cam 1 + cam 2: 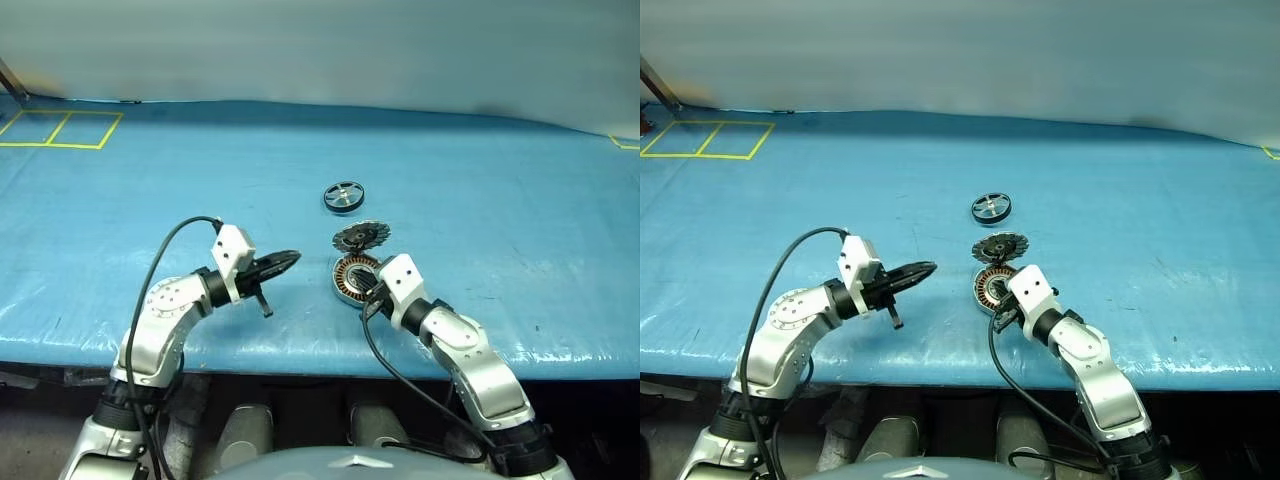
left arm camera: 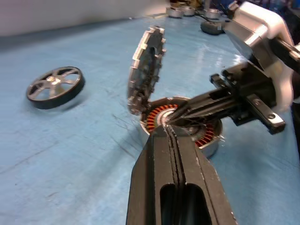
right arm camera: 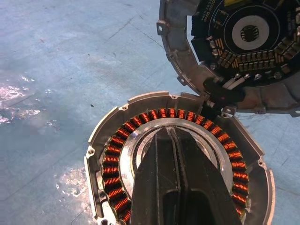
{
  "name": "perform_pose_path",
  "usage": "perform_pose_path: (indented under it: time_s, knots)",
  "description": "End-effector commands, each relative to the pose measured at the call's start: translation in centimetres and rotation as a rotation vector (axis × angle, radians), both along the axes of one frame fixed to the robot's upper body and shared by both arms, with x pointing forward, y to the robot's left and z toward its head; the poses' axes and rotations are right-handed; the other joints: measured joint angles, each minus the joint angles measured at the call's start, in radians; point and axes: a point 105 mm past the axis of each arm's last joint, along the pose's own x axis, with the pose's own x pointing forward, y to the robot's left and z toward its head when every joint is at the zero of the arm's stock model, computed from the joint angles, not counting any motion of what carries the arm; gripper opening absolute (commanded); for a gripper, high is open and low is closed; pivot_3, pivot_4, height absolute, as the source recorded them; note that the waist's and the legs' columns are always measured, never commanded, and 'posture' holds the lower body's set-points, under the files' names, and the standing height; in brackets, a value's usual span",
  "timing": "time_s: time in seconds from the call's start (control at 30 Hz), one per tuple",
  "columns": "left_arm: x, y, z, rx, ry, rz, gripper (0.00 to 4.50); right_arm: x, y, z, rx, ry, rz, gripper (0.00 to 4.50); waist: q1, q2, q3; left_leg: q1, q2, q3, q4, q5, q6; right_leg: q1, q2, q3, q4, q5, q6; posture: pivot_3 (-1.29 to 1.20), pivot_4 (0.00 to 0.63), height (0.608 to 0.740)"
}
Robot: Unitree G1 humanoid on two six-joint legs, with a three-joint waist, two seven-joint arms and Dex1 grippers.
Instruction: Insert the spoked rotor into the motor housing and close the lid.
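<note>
Right fingers (image 3: 176, 154) over motor housing (image 3: 112, 154) centre

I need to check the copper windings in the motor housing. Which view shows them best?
The right wrist view: the motor housing is close, its winding ring clear. The left wrist view shows it side-on; the eye views show it small.

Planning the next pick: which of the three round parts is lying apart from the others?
The black spoked wheel. It lies flat, alone, farther back on the blue table, while the ribbed lid stands hinged open against the copper-wound can.
</note>
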Motion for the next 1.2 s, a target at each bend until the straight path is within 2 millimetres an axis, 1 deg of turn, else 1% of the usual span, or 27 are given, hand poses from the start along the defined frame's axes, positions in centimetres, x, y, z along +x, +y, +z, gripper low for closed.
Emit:
perform_pose_path:
  time_s: [0.03,0.13,0.2,0.33,0.4,0.47,0.53,0.57,0.6,0.63,0.7,0.77,0.83,0.87,0.93,0.97,1.0,1.07,1.13,1.2]
  knots:
    - [1.5,1.5,1.1,-0.039,-0.025,0.092,0.00,-0.5,0.4,2.8,0.052,-0.078,0.023,0.03,-0.001,0.000,0.000,0.000,0.000,0.000,0.000,0.000,0.000,0.000,0.000,0.000,0.000,0.000,0.000,0.00,0.150,0.740]
    - [1.9,1.5,1.1,-0.038,-0.031,0.091,0.00,-1.0,0.3,3.4,0.059,-0.089,0.029,0.03,0.000,0.000,0.000,0.000,0.000,0.000,0.000,0.000,0.000,0.000,0.000,0.000,0.000,0.000,0.000,0.00,0.150,0.740]
    - [1.9,1.1,1.1,-0.048,-0.028,0.075,0.00,-1.0,-0.3,3.6,0.040,-0.094,0.008,0.03,0.000,0.000,0.000,-0.001,0.000,0.000,0.000,0.000,0.000,0.000,0.000,0.000,0.000,0.000,0.000,0.00,0.150,0.740]
    - [2.2,0.2,0.9,-0.059,-0.023,0.061,0.00,-0.3,-2.8,3.7,0.013,-0.092,-0.086,0.03,0.002,0.000,0.000,-0.001,-0.001,0.000,0.000,0.000,0.000,0.000,0.000,0.000,-0.001,0.000,0.000,0.00,0.150,0.740]
    - [2.1,-0.1,0.7,-0.058,-0.023,0.049,0.00,0.3,-4.6,4.2,-0.033,-0.118,-0.148,0.03,0.003,0.000,0.000,-0.001,-0.001,0.000,0.000,0.000,0.000,0.000,0.000,0.000,-0.001,0.000,0.000,0.00,0.150,0.740]
    - [2.1,-0.6,0.7,-0.067,-0.018,0.038,0.00,0.7,-6.6,5.6,-0.060,-0.162,-0.187,0.03,0.004,0.000,0.000,-0.001,-0.001,0.000,0.000,0.000,0.000,0.000,0.000,0.000,0.000,0.000,0.000,0.00,0.150,0.740]
    - [1.9,-1.0,0.5,-0.057,-0.023,0.017,0.00,1.1,-8.3,7.0,-0.141,-0.207,-0.176,0.03,0.003,0.000,0.001,-0.001,-0.001,0.000,0.000,0.000,0.000,0.000,0.000,0.000,-0.001,0.000,0.000,0.00,0.150,0.740]
    - [1.8,-1.2,0.5,-0.057,-0.023,0.008,0.00,1.6,-8.9,8.1,-0.181,-0.234,-0.162,0.03,0.002,0.000,0.001,-0.001,-0.001,0.001,0.000,0.000,0.000,0.000,0.000,0.001,-0.001,0.001,0.001,0.00,0.150,0.740]
    - [1.7,-1.3,0.4,-0.063,-0.019,0.001,0.00,2.3,-9.4,9.4,-0.227,-0.270,-0.138,0.03,-0.001,0.000,0.001,-0.001,-0.001,0.001,0.000,0.000,0.000,0.000,0.000,0.001,-0.001,0.001,0.001,0.00,0.150,0.740]
    - [1.7,-1.3,0.5,-0.070,-0.016,-0.002,0.00,2.7,-9.7,10.3,-0.255,-0.293,-0.123,0.03,-0.003,0.001,0.002,0.000,-0.001,0.002,0.000,0.000,0.000,0.000,0.000,0.001,-0.001,0.001,0.001,0.00,0.150,0.740]
    - [1.8,-1.1,0.3,-0.069,-0.015,0.005,0.00,4.5,-9.3,12.6,-0.304,-0.354,-0.090,0.03,-0.008,0.000,0.002,0.001,0.000,0.004,0.000,0.000,0.000,0.000,0.000,0.002,-0.001,0.001,0.002,0.00,0.150,0.740]
    - [1.9,-0.9,0.1,-0.069,-0.019,0.023,0.00,6.8,-8.2,14.5,-0.392,-0.413,-0.035,0.03,-0.015,0.001,0.002,0.001,0.001,0.004,0.000,0.000,0.000,0.000,0.001,0.002,0.000,0.002,0.000,0.00,0.150,0.740]
    - [2.0,-0.7,0.1,-0.079,-0.029,0.043,0.00,8.9,-7.0,15.4,-0.511,-0.465,0.001,0.03,-0.020,0.001,0.002,0.002,0.001,0.005,0.000,0.000,0.000,-0.001,0.001,0.003,0.000,0.002,0.000,0.00,0.150,0.740]
    - [2.1,-0.5,0.3,-0.089,-0.034,0.060,0.00,9.7,-6.0,15.6,-0.534,-0.479,0.036,0.03,-0.019,0.000,0.002,0.001,0.001,0.005,0.000,0.000,0.000,-0.001,0.001,0.003,0.000,0.003,-0.001,0.00,0.150,0.740]
    - [2.0,0.0,0.5,-0.101,-0.045,0.081,0.00,11.5,-3.8,15.7,-0.573,-0.485,0.116,0.03,-0.018,0.000,0.003,0.000,0.001,0.004,0.000,0.000,0.000,-0.001,0.001,0.003,-0.001,0.005,-0.005,0.00,0.150,0.740]
    - [1.9,0.1,0.6,-0.103,-0.049,0.085,0.00,12.1,-3.0,15.7,-0.592,-0.487,0.142,0.03,-0.021,-0.001,0.003,-0.001,0.001,0.004,-0.001,0.000,0.000,-0.002,0.001,0.003,-0.001,0.005,-0.005,0.00,0.150,0.740]
    - [1.6,0.4,0.8,-0.100,-0.062,0.087,0.00,13.0,-2.0,15.2,-0.624,-0.472,0.181,0.03,-0.023,-0.001,0.003,-0.001,0.001,0.004,-0.001,0.000,0.000,-0.002,0.001,0.003,-0.001,0.005,-0.005,0.00,0.150,0.740]
    - [1.3,0.7,1.3,-0.102,-0.084,0.094,0.00,14.1,-1.0,14.6,-0.670,-0.454,0.227,0.03,-0.023,-0.001,0.004,-0.002,0.000,0.005,-0.001,0.000,0.000,-0.003,0.000,0.003,-0.001,0.006,-0.005,0.00,0.150,0.740]
    - [1.3,1.9,2.4,-0.130,-0.122,0.145,0.00,15.8,0.0,13.4,-0.734,-0.409,0.255,0.03,-0.021,-0.001,0.004,-0.003,0.000,0.004,-0.002,0.000,0.001,-0.004,-0.001,0.002,-0.001,0.006,-0.005,0.00,0.150,0.740]
    - [1.3,2.5,2.9,-0.138,-0.135,0.175,0.00,17.0,0.4,12.5,-0.792,-0.379,0.265,0.03,-0.019,-0.001,0.004,-0.006,-0.001,0.004,-0.003,0.000,0.001,-0.008,-0.002,0.002,-0.001,0.006,-0.005,0.00,0.150,0.740]
